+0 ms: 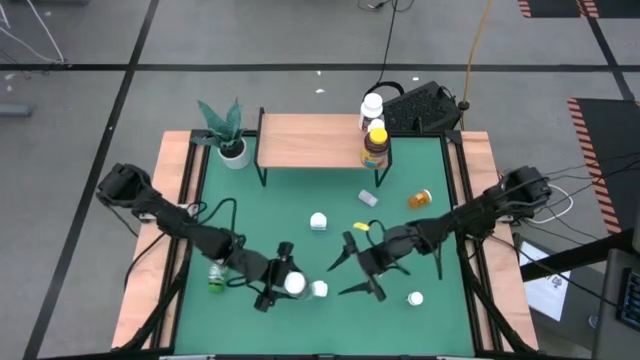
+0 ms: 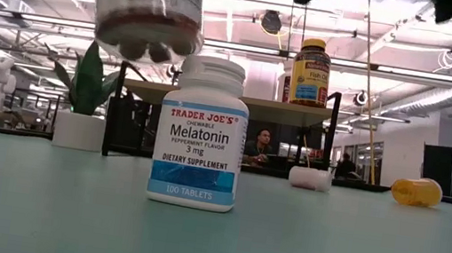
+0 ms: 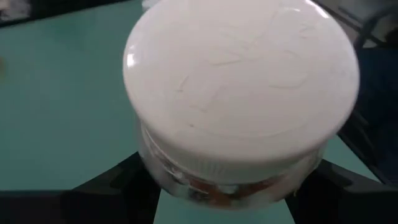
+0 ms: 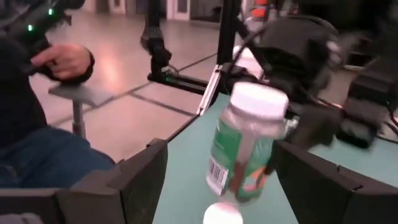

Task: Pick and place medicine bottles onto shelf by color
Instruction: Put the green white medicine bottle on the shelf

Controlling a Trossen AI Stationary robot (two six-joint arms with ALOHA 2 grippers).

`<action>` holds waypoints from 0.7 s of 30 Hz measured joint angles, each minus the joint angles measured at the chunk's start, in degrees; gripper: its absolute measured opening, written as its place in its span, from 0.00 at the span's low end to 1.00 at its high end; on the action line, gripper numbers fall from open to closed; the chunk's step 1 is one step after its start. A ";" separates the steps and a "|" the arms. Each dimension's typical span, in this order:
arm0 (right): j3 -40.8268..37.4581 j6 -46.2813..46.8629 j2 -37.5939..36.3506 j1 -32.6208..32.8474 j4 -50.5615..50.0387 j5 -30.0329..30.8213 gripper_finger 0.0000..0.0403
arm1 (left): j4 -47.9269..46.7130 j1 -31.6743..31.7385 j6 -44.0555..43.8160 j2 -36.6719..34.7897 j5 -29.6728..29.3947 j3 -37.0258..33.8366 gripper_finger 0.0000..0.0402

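Green-labelled clear bottle (image 4: pixel 245 149), white cap, gummy-like pieces visible through the base: pinched in the left tool (image 1: pixel 283 283) and lifted off the table (image 1: pixel 300 200), hanging in front of the shelf (image 1: pixel 310 140) toward the near left; judged to be raised for carrying to the shelf.

Shelf: light wood board on black legs, set at the far edge of the table. Holds three bottles at its right end, placed upright: an amber bottle with yellow cap (image 1: pixel 375 146) and two white-capped bottles (image 1: pixel 371 106) behind it. Left part of the board is bare, presumably kept for other colours.

Right tool (image 1: pixel 362 263): fingers spread, holding nothing, hovering in front of the shelf's right half, facing the lifted bottle.

Loose stock in front of the shelf: Melatonin bottle (image 2: pixel 201 132), white, upright, labelled 100 tablets, beside the left tool; orange bottle (image 1: pixel 421 198) lying on its side; further white bottles (image 1: pixel 318 221) scattered.

Potted plant (image 1: pixel 228 135): just left of the shelf.
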 joint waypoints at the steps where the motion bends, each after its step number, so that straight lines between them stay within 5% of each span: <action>1: 1.43 -0.80 0.49 -0.20 -1.33 -0.44 0.70 | -0.02 0.82 0.04 0.01 0.61 0.00 0.67; 12: 7.60 6.21 11.46 -2.48 6.01 -0.24 0.70 | 9.53 4.13 -0.71 6.89 2.15 0.17 0.67; 21: 11.98 9.09 16.13 -2.76 2.05 3.42 0.70 | 10.68 4.31 -2.32 8.66 -1.47 0.24 0.67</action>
